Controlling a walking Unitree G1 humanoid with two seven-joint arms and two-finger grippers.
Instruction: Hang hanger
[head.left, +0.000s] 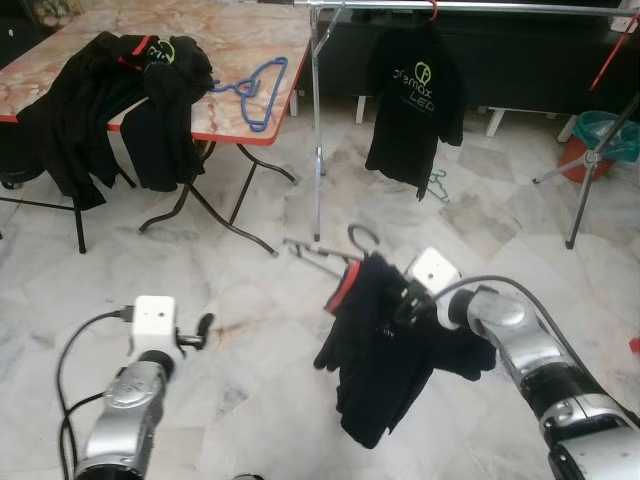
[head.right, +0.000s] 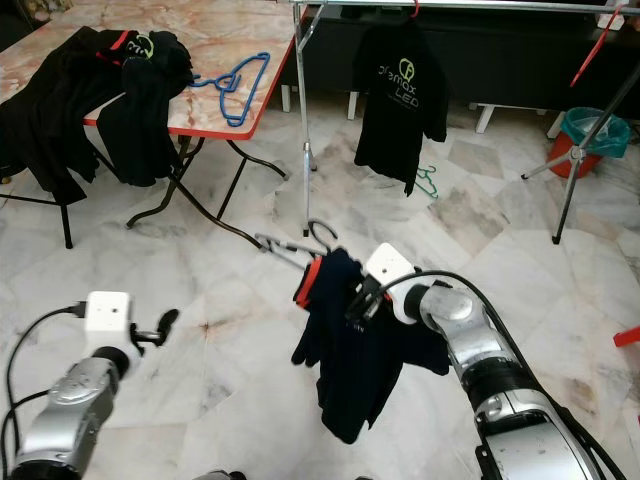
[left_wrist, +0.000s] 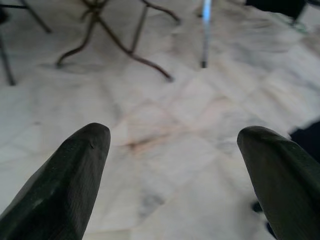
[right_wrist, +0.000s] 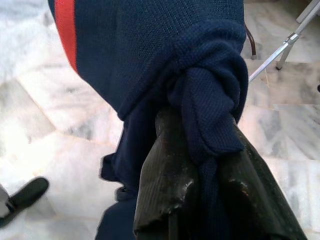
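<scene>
Right gripper (head.left: 402, 300): fingers (right_wrist: 165, 175) clamped on a bunched dark shirt (head.left: 385, 360) with a red collar, carried on one hanger whose hook (head.left: 360, 238) rises above it, over open marble floor (head.left: 240, 310). Wrist view shows knit fabric pinched between the pads. Left gripper (left_wrist: 175, 150): spread apart, holding nothing, low over bare floor. Rail (head.left: 470, 8): one hung shirt (head.left: 412, 100). Table (head.left: 240, 45): one blue hanger (head.left: 255, 90), heaped dark clothes (head.left: 110, 90).

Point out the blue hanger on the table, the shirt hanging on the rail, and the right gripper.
blue hanger (head.left: 256, 88), left eye view, triangular frame.
hanging shirt (head.left: 412, 100), left eye view, chest.
right gripper (right_wrist: 200, 175), right wrist view, between fingertips.
</scene>
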